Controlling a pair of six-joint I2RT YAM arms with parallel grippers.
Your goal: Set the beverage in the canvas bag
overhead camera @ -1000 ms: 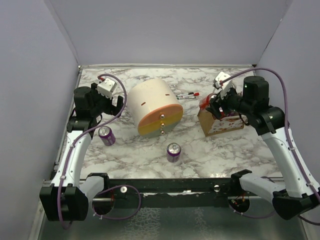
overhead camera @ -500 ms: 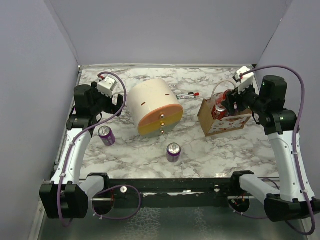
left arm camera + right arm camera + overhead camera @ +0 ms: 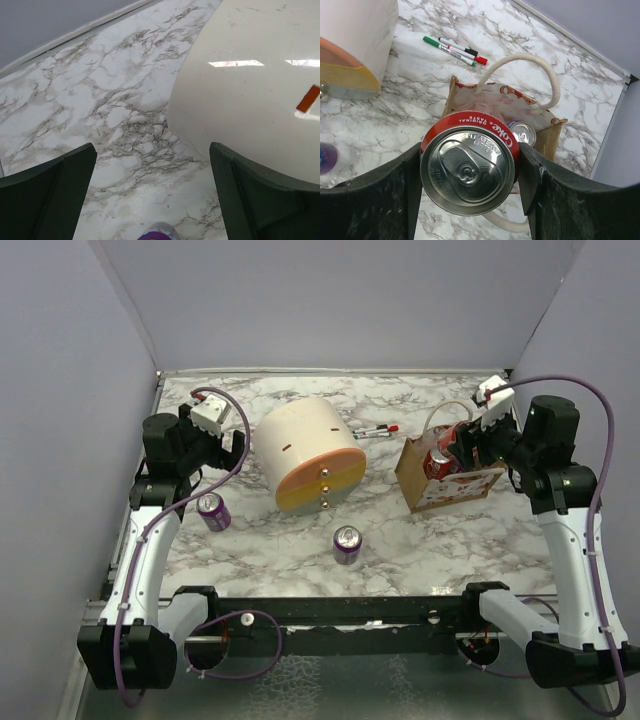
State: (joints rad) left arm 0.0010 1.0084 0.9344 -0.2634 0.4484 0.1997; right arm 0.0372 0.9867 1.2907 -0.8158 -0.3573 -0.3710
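My right gripper [image 3: 452, 452] is shut on a red Coke can [image 3: 438, 462] and holds it tilted over the open top of the small tan canvas bag [image 3: 450, 490]. In the right wrist view the can's silver top [image 3: 467, 170] sits between both fingers [image 3: 402, 200], with the bag's rim [image 3: 451, 92] and pale loop handle [image 3: 552, 80] below it. Another can [image 3: 522, 132] stands inside the bag. My left gripper [image 3: 235, 445] is open and empty by the cylinder's left side.
A large cream-and-orange cylinder [image 3: 308, 455] lies mid-table. One purple can [image 3: 212, 511] stands below my left gripper, also showing in the left wrist view [image 3: 159, 234]. A second purple can [image 3: 347, 544] stands near the front. Markers [image 3: 375, 430] lie to the right of the cylinder.
My right arm has drawn back to the right with the red can, which now shows at the bag's mouth. My left arm has barely moved.
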